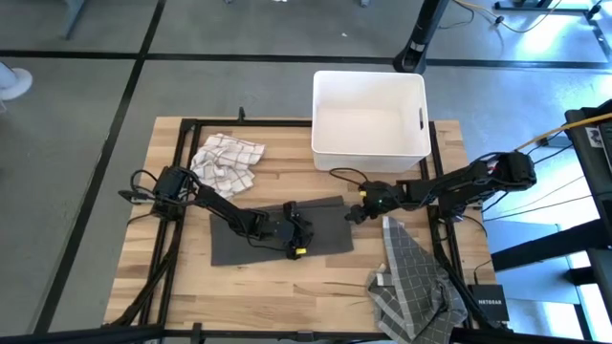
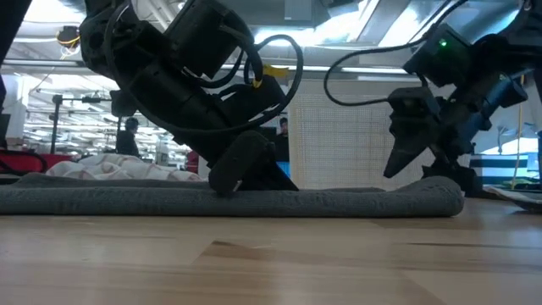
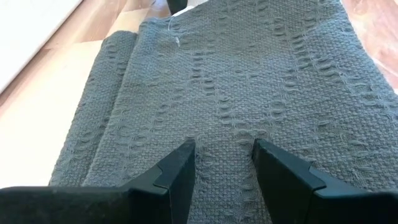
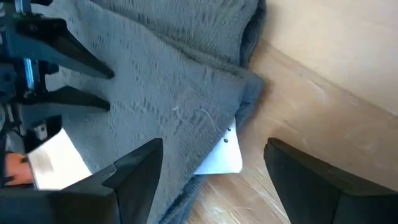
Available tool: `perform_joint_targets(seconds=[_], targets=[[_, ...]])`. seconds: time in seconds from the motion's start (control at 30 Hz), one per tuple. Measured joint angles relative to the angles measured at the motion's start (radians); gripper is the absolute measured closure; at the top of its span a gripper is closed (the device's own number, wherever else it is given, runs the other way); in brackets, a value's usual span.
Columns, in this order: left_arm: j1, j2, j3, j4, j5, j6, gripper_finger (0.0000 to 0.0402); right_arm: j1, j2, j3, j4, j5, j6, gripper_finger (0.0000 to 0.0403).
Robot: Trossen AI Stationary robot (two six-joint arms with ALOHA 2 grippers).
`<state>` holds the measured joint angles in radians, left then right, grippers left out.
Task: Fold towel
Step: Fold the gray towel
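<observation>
Pressing open-fingered on the grey towel [image 1: 277, 234], left gripper [image 1: 298, 239] faces the wide-open, empty right gripper [image 1: 356, 212].

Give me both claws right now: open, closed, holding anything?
Left claw: open, fingers pressed down on the grey towel, nothing gripped.
Right claw: open, empty, hovering over the towel's corner.

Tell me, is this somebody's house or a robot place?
Probably a robot lab or workshop, not a house: two robot arms sit on a wooden table with towels, the floor is bare concrete, and cables trail around.
</observation>
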<state>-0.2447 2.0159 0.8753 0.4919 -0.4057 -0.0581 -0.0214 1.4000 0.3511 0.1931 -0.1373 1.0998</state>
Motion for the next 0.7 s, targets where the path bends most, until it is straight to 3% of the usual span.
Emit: perform_joint_targets(seconds=[0.43, 0.53, 0.7], targets=[[0.002, 0.001, -0.001, 0.018, 0.001, 0.035, 0.0247, 0.075, 0.155, -0.001, 0.263, 0.033, 0.064, 0.0122], [0.002, 0.001, -0.001, 0.019, 0.001, 0.035, 0.0247, 0.078, 0.159, -0.003, 0.282, 0.059, 0.056, 0.0149], [0.002, 0.001, -0.001, 0.018, 0.000, 0.033, 0.0247, 0.085, 0.160, -0.003, 0.281, 0.103, 0.040, 0.0230]])
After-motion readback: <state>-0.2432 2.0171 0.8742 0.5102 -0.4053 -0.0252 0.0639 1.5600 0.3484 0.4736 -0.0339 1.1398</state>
